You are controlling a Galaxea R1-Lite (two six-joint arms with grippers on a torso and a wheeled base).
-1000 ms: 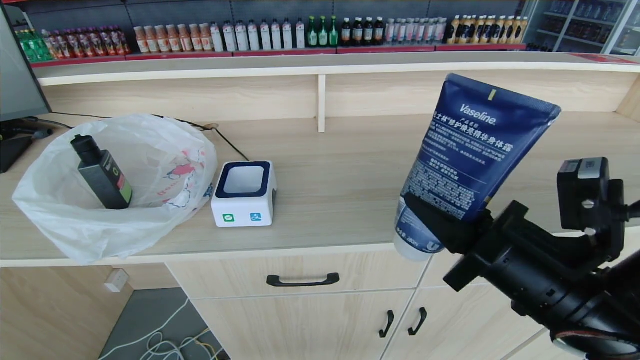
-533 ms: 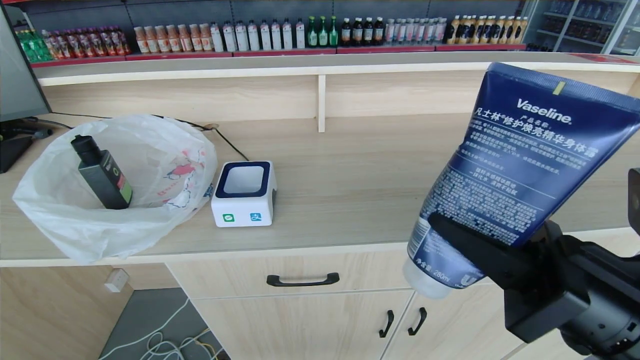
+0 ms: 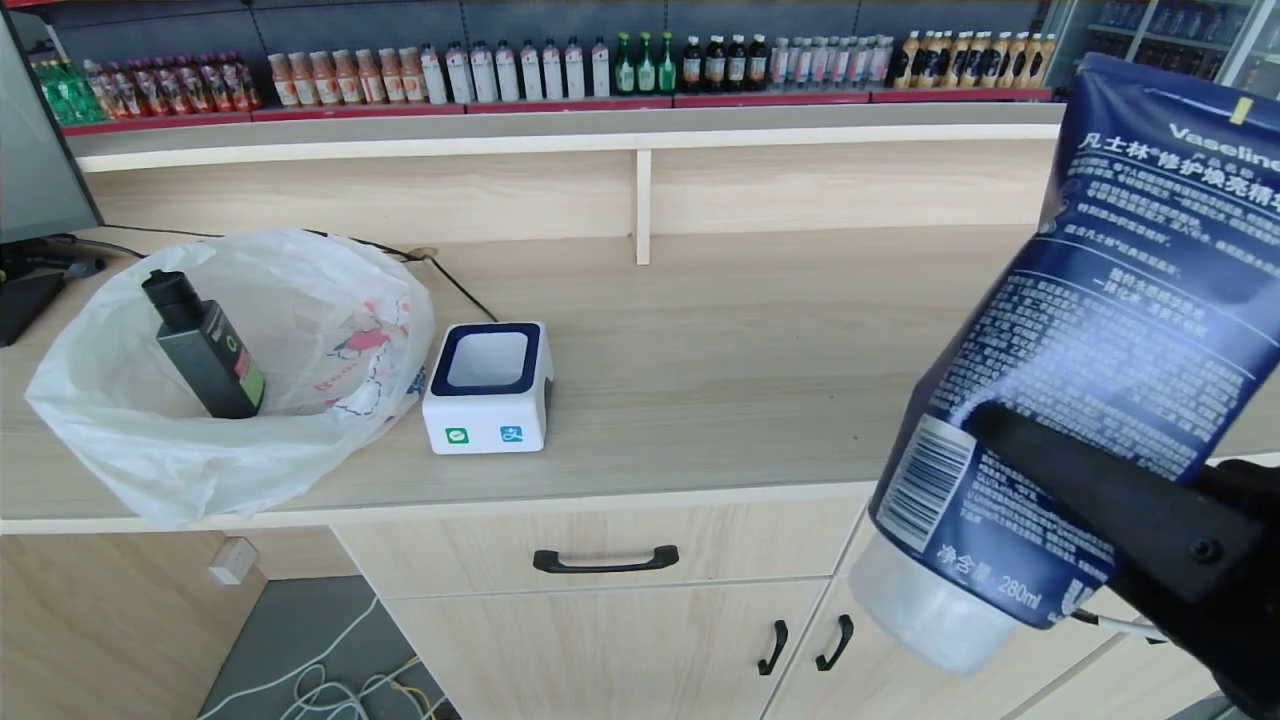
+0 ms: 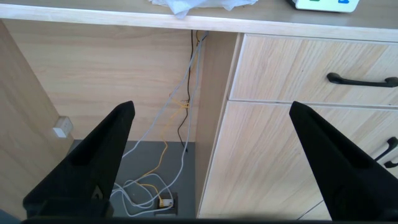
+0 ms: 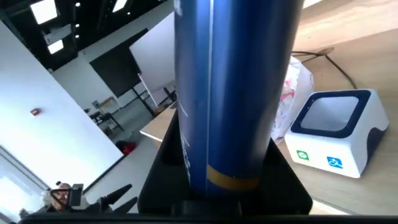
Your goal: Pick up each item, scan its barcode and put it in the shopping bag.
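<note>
Pale wooden bench [image 3: 720, 350] in a shop: nearest, off its front right edge, the right jaws are clamped on a dark blue plastic lotion tube [image 3: 1090, 380], tilted with its cap end down. Below the bench, by the drawers [image 4: 298, 68], the left jaws hang wide apart, holding nothing. Farther along stands a white box scanner [image 3: 488, 385], just beside a white plastic shopping bag [image 3: 340, 300] holding a dark black-capped bottle [image 3: 205, 350]. Bottle-lined shelves [image 3: 600, 65] run behind.

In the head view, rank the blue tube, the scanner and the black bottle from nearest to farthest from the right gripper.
1. The blue tube: clamped in the right gripper, on the robot's right.
2. The scanner: on the counter, off to the left.
3. The black bottle: farthest left, inside the shopping bag.
</note>
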